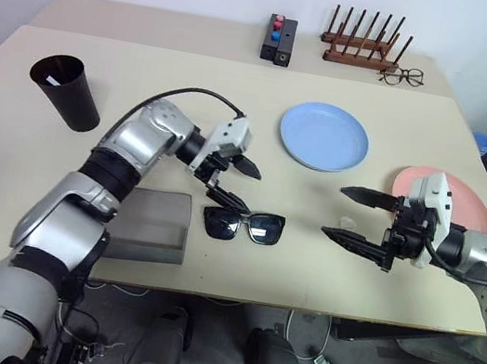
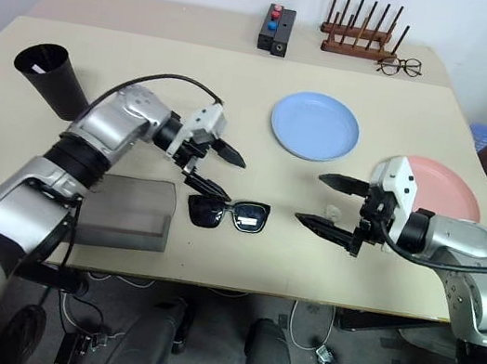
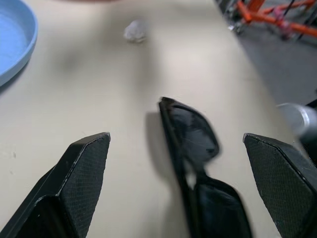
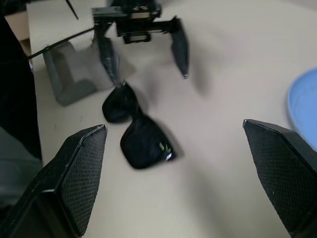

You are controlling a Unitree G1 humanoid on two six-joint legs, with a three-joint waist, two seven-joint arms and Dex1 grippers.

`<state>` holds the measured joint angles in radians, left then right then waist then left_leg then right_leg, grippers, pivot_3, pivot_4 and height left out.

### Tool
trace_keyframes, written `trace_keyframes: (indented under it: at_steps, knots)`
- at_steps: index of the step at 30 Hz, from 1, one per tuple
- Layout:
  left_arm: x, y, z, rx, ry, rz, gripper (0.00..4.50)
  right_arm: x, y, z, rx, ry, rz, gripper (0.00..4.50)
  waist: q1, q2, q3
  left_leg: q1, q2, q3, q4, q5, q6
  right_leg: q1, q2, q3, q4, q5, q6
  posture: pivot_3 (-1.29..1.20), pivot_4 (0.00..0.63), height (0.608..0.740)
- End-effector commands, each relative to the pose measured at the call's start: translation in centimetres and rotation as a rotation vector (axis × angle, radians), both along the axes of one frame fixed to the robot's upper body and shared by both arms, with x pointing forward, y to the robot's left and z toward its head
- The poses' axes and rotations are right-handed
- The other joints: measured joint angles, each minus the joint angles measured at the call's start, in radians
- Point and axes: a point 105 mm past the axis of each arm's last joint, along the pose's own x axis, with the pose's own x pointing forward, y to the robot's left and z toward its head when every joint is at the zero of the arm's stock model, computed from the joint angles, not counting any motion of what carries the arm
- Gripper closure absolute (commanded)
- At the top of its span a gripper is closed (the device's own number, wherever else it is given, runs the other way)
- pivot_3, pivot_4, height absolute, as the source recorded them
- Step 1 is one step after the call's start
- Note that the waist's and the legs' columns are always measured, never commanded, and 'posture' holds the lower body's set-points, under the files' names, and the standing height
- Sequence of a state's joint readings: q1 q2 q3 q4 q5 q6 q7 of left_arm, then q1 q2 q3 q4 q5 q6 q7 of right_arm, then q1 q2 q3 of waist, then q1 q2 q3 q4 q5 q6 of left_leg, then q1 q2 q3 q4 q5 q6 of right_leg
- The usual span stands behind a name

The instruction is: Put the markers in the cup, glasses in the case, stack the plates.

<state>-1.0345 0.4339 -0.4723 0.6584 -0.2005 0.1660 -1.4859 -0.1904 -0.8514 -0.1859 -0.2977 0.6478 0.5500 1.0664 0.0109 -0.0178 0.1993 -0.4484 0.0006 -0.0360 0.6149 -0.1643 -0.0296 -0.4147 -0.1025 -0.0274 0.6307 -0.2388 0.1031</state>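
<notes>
Sunglasses [image 1: 243, 224] between spread pincers, untouched

I see even, bright indoor light with no glare on the table [image 1: 211, 261]. Shadows under the sunglasses [image 3: 198, 158] are soft. My left wrist view blurs the sunglasses; the right wrist view is smeared around the left gripper [image 4: 143, 49].

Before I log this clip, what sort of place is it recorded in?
Probably a lab or test room set up for tabletop tidying: a plain beige table against a bare white wall, staged props such as a wooden rack and a blue plate, and loose cables on the floor.
</notes>
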Motion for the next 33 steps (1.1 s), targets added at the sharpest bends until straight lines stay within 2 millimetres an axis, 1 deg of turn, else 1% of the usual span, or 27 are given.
trace_keyframes:
  at_steps: [1,3,9,14,17,18,19,21,23,25,26,28,33]
  knots:
    - [-0.7,-0.6,-0.5,0.038,0.010,-0.066,0.03,-0.4,-0.5,1.5,-0.012,-0.075,-0.028,0.00,0.000,0.000,0.000,0.000,0.000,0.000,0.000,0.000,0.000,0.000,0.000,0.000,0.000,0.000,0.000,0.00,0.150,0.740]
    - [-1.3,-0.7,-0.8,0.051,0.041,-0.101,0.03,-0.5,-0.6,1.5,-0.008,-0.079,-0.045,0.00,0.000,0.000,0.000,0.000,0.000,0.000,0.000,0.000,0.000,0.000,0.000,0.000,0.000,0.000,0.000,0.00,0.150,0.740]
    - [-1.3,-1.1,-2.4,0.120,0.026,-0.112,0.03,-0.6,-0.4,1.7,0.010,-0.094,-0.063,0.00,0.002,0.000,0.000,0.000,0.000,0.000,0.000,0.000,0.000,0.000,0.000,0.000,0.000,0.000,0.000,0.00,0.150,0.740]
    - [-1.8,-1.3,-3.7,0.172,0.025,-0.136,0.03,-0.5,-0.4,1.7,0.014,-0.103,-0.078,0.00,0.002,0.000,0.000,0.000,0.000,0.000,0.000,0.000,0.000,0.001,0.000,0.000,0.000,0.000,0.000,0.00,0.150,0.740]
    - [-2.2,-1.4,-4.1,0.189,0.033,-0.154,0.79,-0.4,-0.4,1.8,0.016,-0.107,-0.083,0.00,0.002,0.000,0.000,0.000,0.000,0.000,0.000,0.000,0.000,0.001,0.000,0.000,0.000,0.000,0.000,0.00,0.150,0.740]
    - [-2.2,-1.3,-4.3,0.197,0.039,-0.150,1.34,-0.4,-0.4,1.8,0.016,-0.108,-0.083,0.00,0.002,0.000,0.000,0.000,0.000,0.000,0.000,0.000,0.000,0.001,0.000,0.000,0.000,0.000,0.000,0.00,0.150,0.740]
    - [-2.3,-1.2,-4.4,0.202,0.035,-0.155,1.73,-0.4,-0.3,1.8,0.017,-0.110,-0.084,0.00,0.002,0.000,0.000,0.000,0.000,0.000,0.000,0.000,0.000,0.001,0.000,0.000,0.000,0.000,0.000,0.00,0.150,0.740]
    - [-2.1,-1.4,-4.2,0.186,0.029,-0.143,2.65,-0.2,-0.3,1.9,0.019,-0.113,-0.086,0.00,0.002,0.000,0.000,0.000,0.000,0.000,0.000,0.000,0.000,0.001,0.000,0.000,0.000,0.000,0.000,0.00,0.150,0.740]
    - [-1.9,-1.5,-4.0,0.178,0.019,-0.136,3.64,-0.1,-0.2,1.9,0.020,-0.116,-0.085,0.00,0.003,0.000,0.000,0.002,0.000,0.000,0.000,0.000,0.000,0.002,0.000,0.000,0.000,0.000,0.000,0.00,0.150,0.740]
    - [-1.9,-1.5,-3.8,0.177,0.015,-0.136,4.37,0.0,-0.2,1.9,0.021,-0.119,-0.084,0.00,0.005,0.002,-0.002,0.005,0.000,-0.001,0.000,-0.001,0.001,0.006,0.000,0.000,-0.002,0.000,0.000,0.00,0.150,0.740]
    - [-1.9,-1.4,-3.6,0.174,0.013,-0.136,4.49,0.1,-0.1,1.9,0.021,-0.121,-0.083,0.00,0.005,0.002,-0.002,0.006,0.000,0.000,0.001,-0.001,0.001,0.008,-0.001,-0.001,-0.002,0.000,0.000,0.00,0.150,0.740]
    - [-1.9,-1.4,-3.3,0.165,0.014,-0.137,4.49,0.2,-0.1,2.0,0.024,-0.123,-0.083,0.00,0.005,0.002,-0.002,0.006,0.000,0.000,0.002,-0.001,0.001,0.009,-0.001,-0.001,-0.002,0.000,0.000,0.00,0.150,0.740]
    - [-1.5,-1.1,-0.8,0.124,0.024,-0.115,4.49,0.5,0.0,2.0,0.028,-0.125,-0.078,0.00,0.003,0.002,-0.002,0.005,0.000,0.000,0.003,-0.001,0.001,0.009,-0.001,-0.001,-0.002,0.000,0.000,0.00,0.150,0.740]
